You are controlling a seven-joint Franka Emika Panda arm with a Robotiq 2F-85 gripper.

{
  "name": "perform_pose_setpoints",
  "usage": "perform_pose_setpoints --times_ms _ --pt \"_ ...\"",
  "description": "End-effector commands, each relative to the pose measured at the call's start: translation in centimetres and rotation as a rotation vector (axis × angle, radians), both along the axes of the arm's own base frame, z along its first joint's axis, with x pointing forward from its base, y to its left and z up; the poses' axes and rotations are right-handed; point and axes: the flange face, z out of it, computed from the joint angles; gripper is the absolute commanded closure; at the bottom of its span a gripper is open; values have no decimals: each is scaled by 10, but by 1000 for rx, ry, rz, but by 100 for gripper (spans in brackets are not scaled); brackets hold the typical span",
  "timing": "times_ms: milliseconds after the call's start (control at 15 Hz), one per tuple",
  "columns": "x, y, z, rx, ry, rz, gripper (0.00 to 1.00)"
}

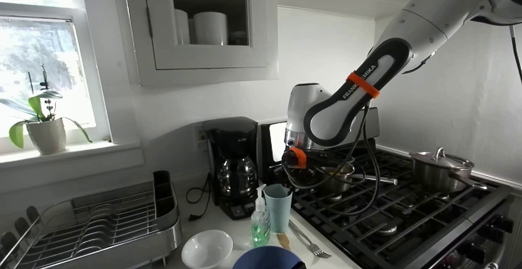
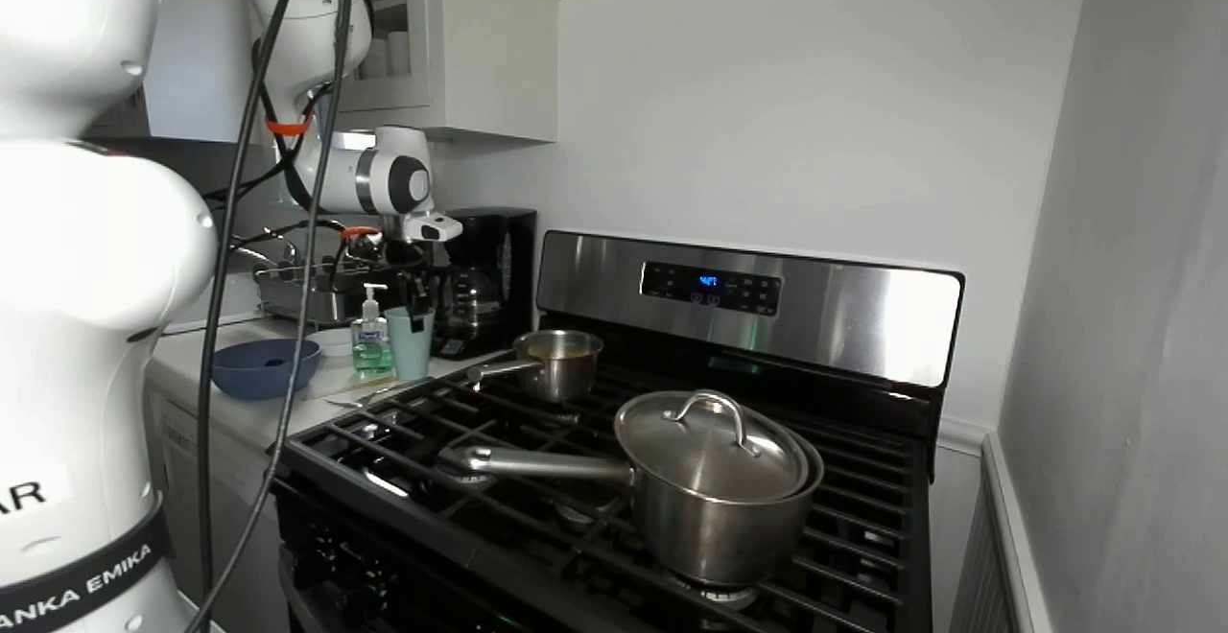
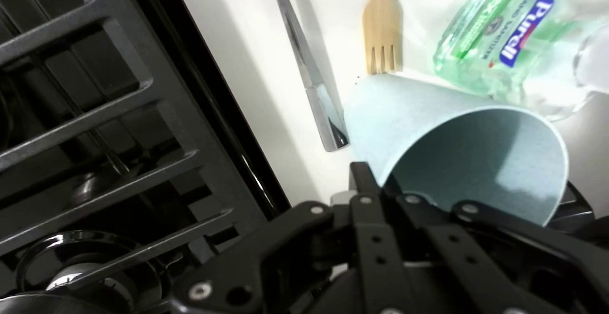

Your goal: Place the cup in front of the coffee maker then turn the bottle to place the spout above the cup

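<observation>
We see the edge of the stove (image 3: 209, 85) running near the upright cup (image 1: 278, 210); a narrow strip of desk (image 3: 266, 95) is the room on that side, and a steel fork (image 3: 300, 52) lies on it, handle ending at the cup's foot. A wooden fork (image 3: 383, 28) aims its tines at the same foot, while the bottle (image 1: 260, 226), topped by its spout (image 1: 260, 189), stands just beside the cup. In both exterior views the coffee maker (image 1: 231, 136) stands behind the cup, near it. The wrist view lets us look down into the cup and read the bottle's label (image 3: 495, 21), too small for us in both exterior views; in an exterior view we get the whole blue bowl (image 2: 257, 382), apart from the cup. The arm (image 1: 391, 59) slopes down toward the cup, and its jaws point downward, clenched on the cup's rim with the wall between them.
</observation>
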Motion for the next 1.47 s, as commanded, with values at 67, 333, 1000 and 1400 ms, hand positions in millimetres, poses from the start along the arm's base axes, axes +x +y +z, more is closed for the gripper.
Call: perform_pose_setpoints --times_ms 67,333,1000,1400 --pt "-1 5 1 30 12 30 99" --pt "2 4 2 32 -7 31 99" --pt "6 4 0 52 -18 32 99" --pt "5 7 0 64 -11 65 99"
